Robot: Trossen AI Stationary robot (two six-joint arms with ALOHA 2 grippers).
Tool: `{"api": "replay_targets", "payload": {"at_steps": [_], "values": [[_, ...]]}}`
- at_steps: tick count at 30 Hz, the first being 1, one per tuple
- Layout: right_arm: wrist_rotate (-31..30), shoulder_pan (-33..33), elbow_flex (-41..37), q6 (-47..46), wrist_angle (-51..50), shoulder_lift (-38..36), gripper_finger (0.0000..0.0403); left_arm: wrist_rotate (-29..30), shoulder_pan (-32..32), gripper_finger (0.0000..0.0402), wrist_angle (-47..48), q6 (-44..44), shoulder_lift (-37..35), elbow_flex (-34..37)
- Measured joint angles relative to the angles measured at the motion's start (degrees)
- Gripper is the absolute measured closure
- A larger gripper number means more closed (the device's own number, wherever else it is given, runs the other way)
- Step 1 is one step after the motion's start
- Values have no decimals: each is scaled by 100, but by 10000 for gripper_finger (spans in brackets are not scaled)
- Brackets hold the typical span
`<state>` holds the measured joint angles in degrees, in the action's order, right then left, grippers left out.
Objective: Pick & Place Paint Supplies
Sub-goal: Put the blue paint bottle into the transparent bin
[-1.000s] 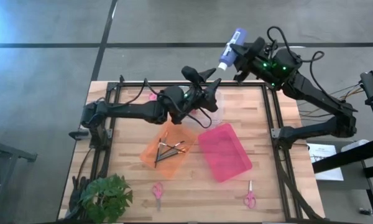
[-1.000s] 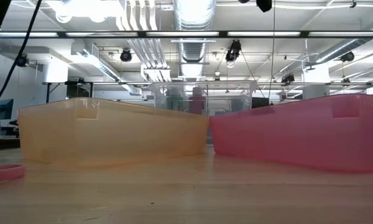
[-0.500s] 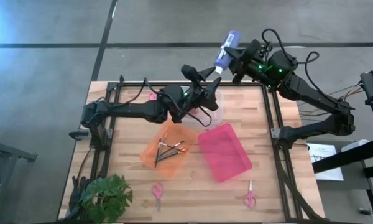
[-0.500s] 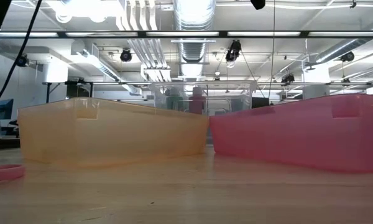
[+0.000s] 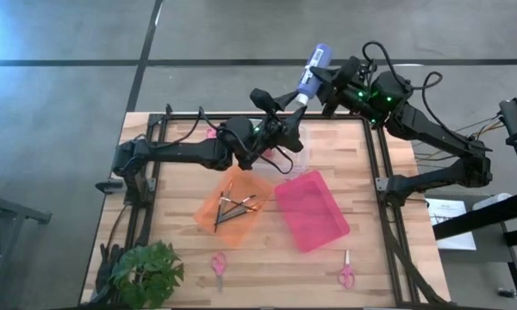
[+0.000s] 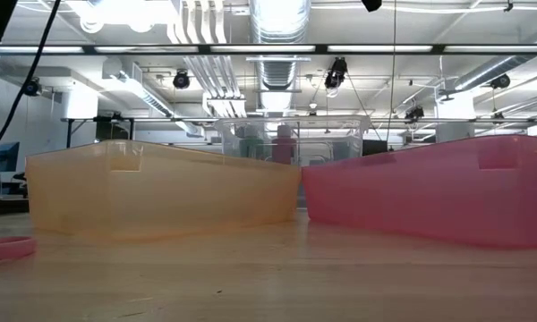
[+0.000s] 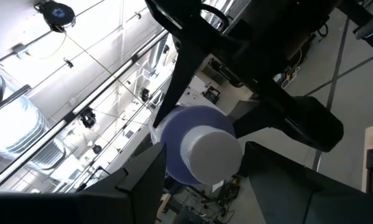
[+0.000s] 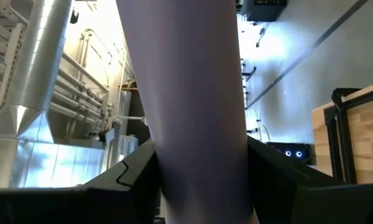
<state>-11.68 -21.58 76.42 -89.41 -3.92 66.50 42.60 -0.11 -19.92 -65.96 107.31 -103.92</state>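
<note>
Wood-plank table (image 5: 181, 215), cylindrical blue bottle (image 5: 314, 67)

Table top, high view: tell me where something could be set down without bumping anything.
Bare wood lies between the plant and the orange bin, and near the right edge beyond the pink bin. The back middle is crowded: both arms meet there around the blue bottle.

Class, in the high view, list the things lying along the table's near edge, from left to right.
Green plant → pink scissors → second pink scissors.
</note>
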Motion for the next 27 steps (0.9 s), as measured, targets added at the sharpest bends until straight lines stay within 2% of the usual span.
{"api": "replay_targets", "payload": {"at_steps": [5,12,15,27], "values": [[0,-2,-2,2,0,0,216,-18,24,185,-17,16,0,0],[-3,-2,-2,-22,22,4,216,-181,72,257,20,247,0,0],[-22,-4,-4,-13,21,4,216,-215,87,276,20,276,0,0],[0,-4,-39,127,28,7,216,-155,85,279,-86,295,0,0]]}}
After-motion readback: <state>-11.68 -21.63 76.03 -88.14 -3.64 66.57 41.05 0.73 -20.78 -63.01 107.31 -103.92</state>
